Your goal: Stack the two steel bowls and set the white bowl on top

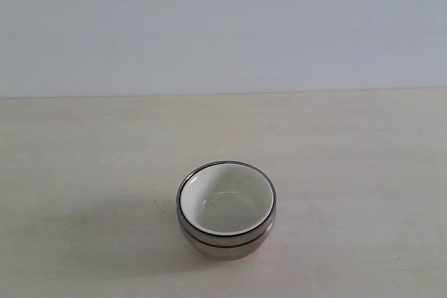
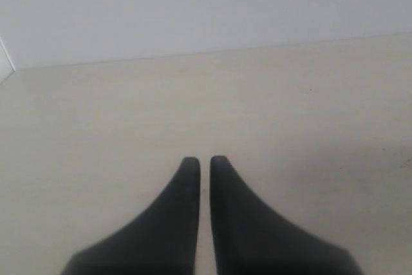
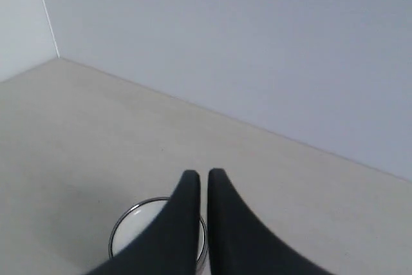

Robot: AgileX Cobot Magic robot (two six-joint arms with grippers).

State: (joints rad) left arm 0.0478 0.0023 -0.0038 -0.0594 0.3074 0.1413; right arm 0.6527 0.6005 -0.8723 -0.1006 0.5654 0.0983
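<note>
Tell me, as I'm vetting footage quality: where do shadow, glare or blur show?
Exterior view: even light, faint shadow left of the steel bowls, mild sheen inside the white bowl. Left wrist view: left end effector soft-edged. Right wrist view: right end effector equally blurred, half hiding the white bowl.

— Where can I pass?
— I see bare pale wood-grain tabletop (image 1: 84, 144) left, right and behind the stacked shiny steel bowls (image 1: 225, 251) holding the glossy cream-white bowl (image 1: 227, 204); a plain pale wall (image 1: 223, 26) bounds the rear.
</note>
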